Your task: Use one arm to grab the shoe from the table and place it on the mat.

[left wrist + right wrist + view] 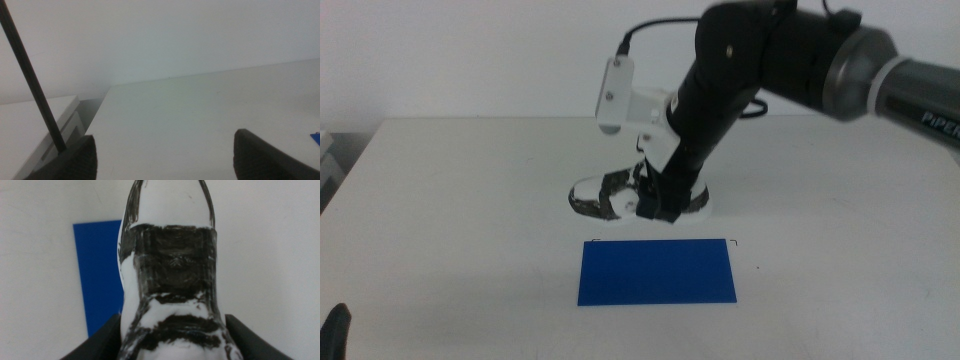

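The shoe (605, 193) is held in the air above the table (440, 220), seen just behind the mat's (657, 272) far edge and apart from it, with a narrow strip of white tabletop between the two. Its toe is pointed toward the side from which the left arm enters, and its mottled black-and-white upper and thick white sole are seen in the middle view. The sole is raised off the table.

The heel half of the shoe is straddled by the right gripper (665, 205), which is held from above by the arm (760, 60) reaching in from the right side. In the right wrist view the shoe (170, 275) is seen running lengthwise between the two dark jaws, which are pressed against its sides at the strap region, so the shoe is clasped. The mat (97, 275) is seen beside the shoe in that view as a flat blue rectangle.

The left gripper (165, 155) is kept far from the shoe, at the near left corner of the table, with its jaws spread wide apart and nothing between them.
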Robot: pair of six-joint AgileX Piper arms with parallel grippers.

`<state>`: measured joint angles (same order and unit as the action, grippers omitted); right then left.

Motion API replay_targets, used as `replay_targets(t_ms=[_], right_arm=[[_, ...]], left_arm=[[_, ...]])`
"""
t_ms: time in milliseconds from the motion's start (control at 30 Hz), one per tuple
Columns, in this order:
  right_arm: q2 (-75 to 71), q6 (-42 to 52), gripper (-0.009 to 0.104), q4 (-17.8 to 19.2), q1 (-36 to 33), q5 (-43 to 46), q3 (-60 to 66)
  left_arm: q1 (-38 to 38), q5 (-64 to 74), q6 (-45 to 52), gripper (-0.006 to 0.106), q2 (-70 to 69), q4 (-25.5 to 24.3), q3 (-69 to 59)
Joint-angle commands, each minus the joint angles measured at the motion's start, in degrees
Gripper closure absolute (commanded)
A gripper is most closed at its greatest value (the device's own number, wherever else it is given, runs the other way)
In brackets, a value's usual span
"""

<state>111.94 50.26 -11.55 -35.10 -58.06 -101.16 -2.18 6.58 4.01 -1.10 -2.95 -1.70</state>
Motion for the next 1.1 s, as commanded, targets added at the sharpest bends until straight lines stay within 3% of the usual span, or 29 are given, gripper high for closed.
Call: replay_targets(t_ms=[0,400,1067], right_arm=[[-3.2,0.4,0.099,-0.9,0.8,6.0,1.6],[-3.2,5.5,0.099,-1.9,2.0,15.9,14.3],[-2.7,6.9,0.099,-4.8,2.0,24.1,22.0]], left_arm=[[0.3,-4.7,-0.3,0.007,-0.4,0.5,-0.3],[0.3,-4.7,-0.3,0.007,-0.4,0.5,-0.3],[0.3,-4.7,-0.3,0.007,-0.4,0.5,-0.3]])
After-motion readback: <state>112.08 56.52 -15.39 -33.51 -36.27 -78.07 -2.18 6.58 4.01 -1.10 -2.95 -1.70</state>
